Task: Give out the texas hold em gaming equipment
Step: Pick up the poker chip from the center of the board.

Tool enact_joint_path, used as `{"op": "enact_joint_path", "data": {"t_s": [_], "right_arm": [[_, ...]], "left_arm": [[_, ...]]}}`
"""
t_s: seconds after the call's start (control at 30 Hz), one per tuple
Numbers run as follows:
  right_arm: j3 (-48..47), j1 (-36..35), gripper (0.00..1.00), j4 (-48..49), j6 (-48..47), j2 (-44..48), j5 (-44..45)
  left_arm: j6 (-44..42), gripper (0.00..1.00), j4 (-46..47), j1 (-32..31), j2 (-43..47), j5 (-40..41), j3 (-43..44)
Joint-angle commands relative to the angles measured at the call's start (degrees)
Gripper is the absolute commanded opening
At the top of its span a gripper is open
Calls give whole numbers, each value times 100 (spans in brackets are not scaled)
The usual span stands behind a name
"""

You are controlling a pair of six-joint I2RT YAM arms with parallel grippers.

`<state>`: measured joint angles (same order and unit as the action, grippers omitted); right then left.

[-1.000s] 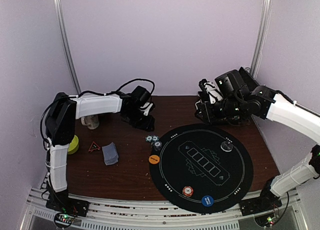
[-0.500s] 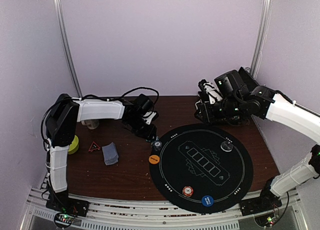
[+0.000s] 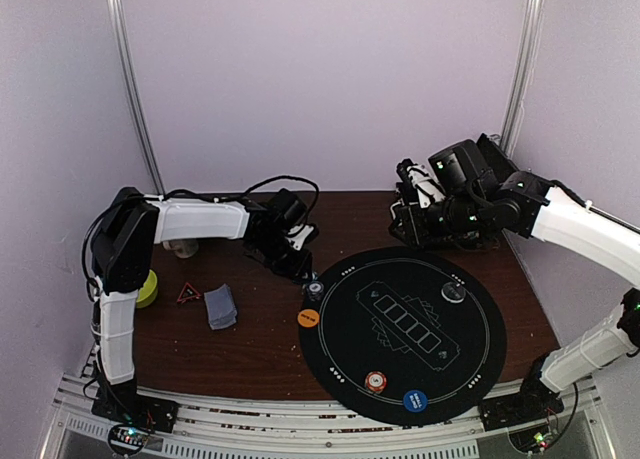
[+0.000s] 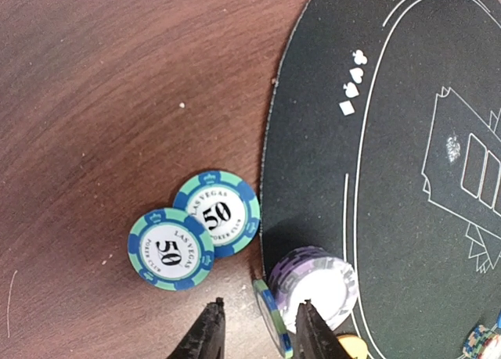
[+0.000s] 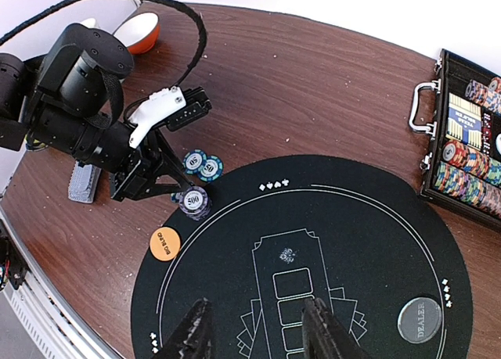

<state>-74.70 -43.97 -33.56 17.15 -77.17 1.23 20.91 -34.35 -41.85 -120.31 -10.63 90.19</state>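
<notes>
1. I have the left fingers point(image 3: 301, 263) down low over the desk point(image 3: 250, 349) at the left rim of the mat point(image 3: 470, 349). That is where the loose chips lie, ready to be handed out.
2. In the left wrist view a blue-green chip point(image 4: 273, 318) stands on edge between them, leaning on the purple stack point(image 4: 313, 285). It sits close to the finger nearer the stack, and bare desk shows on its other side. I call those fingers part open around the chip, not clamped on it.
3. Two 50 chips point(image 4: 217, 213) lie flat and touching just beyond the fingertips. They are on the desk beside the mat, outside the grip.
4. I judge the chip is tipped up so the fingers can take it by its faces. Lying flat on wood it would give them little to hold.
5. The right fingers point(image 5: 323, 332) hang high over the mat, apart, with nothing between them. I judge that arm is parked clear of the left one.
6. The rest of the gear is spread out.
   - The orange disc point(image 3: 309, 318) lies on the mat's rim, near the stack.
   - The dealer disc point(image 3: 453, 292) is on the mat's right side.
   - A striped chip point(image 3: 375, 381) and a blue disc point(image 3: 415, 400) are at the mat's near edge.
   - The cards point(image 3: 220, 306) lie well to the left of both arms' fingers.
   - More chips fill the case point(image 5: 470, 132).
</notes>
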Motion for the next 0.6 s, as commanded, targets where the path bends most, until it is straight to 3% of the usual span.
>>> {"op": "enact_joint_path", "data": {"t_s": [0.0,0.5,0.57], "right_arm": [[16,-8,41,-97,26,-71,70],[-18,-8,41,-131,17,-57,94],[-19,-10,41,-128,25,-53,104]], "left_arm": [[-112,33,115,-30,0,-56,-76],[-200,0,-54,-26,-39,0,-7],[-201,0,-54,-26,8,-5,-40]]}}
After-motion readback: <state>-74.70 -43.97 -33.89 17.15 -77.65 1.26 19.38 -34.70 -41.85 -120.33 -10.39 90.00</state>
